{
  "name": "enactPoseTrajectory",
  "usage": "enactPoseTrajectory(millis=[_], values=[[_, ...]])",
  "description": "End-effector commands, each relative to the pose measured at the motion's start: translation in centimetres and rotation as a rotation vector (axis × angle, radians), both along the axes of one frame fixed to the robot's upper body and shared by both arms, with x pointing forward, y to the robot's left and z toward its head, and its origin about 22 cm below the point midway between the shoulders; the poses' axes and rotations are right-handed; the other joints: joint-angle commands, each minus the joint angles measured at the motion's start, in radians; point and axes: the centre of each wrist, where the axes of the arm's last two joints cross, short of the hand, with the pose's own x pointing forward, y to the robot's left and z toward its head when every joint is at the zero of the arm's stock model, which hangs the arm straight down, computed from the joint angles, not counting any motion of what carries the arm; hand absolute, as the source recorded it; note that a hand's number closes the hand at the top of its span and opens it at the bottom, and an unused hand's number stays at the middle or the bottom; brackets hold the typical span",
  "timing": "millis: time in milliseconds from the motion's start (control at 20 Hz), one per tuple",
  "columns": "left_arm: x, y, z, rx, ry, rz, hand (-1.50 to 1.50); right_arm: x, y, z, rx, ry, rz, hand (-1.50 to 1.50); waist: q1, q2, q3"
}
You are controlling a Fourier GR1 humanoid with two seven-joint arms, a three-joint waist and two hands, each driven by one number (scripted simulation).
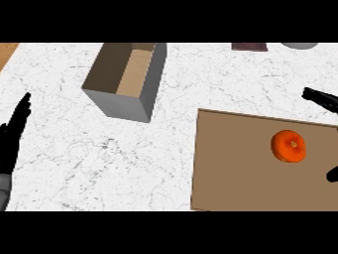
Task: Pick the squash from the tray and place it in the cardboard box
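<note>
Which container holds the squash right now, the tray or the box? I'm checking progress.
The brown tray at the right holds the orange squash. The open cardboard box, upper left, shows nothing inside.

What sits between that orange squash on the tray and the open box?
Nothing. In the head view, only bare tray surface and white marble counter lie between the squash and the cardboard box.

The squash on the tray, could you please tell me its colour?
Orange, seen in the head view: the squash.
</note>
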Motion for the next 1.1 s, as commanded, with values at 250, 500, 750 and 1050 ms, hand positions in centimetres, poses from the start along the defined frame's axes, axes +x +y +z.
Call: enactPoseTrajectory(millis=[250,500,750,1050], values=[[1.0,-0.5,-0.3,0.011,-0.003,-0.016,0.00,2.6,-0.8,4.2,-0.396,-0.109,0.267,-1.50,0.027,0.001,-0.002],[1.9,0.2,0.6,0.028,0.000,-0.008,0.00,4.7,1.8,5.3,-0.638,-0.138,0.354,-1.50,0.024,-0.005,-0.005],[0.8,2.1,-1.8,0.023,0.010,0.010,0.00,6.5,3.7,4.4,-0.737,-0.098,0.431,-1.50,-0.003,-0.011,-0.007],[1.4,1.5,-1.7,0.031,0.017,0.027,0.00,8.4,6.3,1.7,-0.819,-0.132,0.467,-1.50,-0.030,-0.018,-0.007]])
